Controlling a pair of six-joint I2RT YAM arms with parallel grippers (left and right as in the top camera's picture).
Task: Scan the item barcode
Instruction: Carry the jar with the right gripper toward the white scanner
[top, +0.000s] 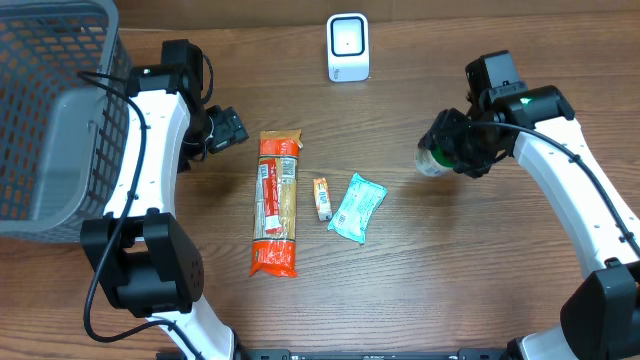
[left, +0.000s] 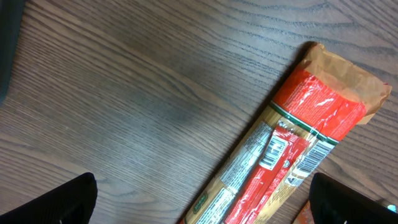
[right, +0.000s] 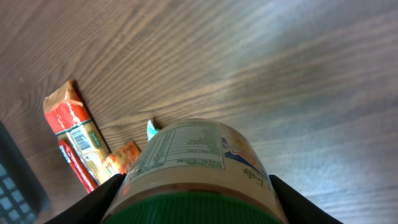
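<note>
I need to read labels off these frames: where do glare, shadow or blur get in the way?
Overhead: even light, sharp, only soft shadows on the table. Left wrist: pasta packet crisp, barcode bars visible, slight sheen on its red film; a dim shadow patch on the wood. Right wrist: jar very close, its small print soft; bright glare streaks the wood behind.

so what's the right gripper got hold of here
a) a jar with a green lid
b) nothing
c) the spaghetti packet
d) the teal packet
A: the right gripper is closed on the jar, its green lid between the fingers in the right wrist view, while the spaghetti packet and the teal packet lie on the table.
</note>
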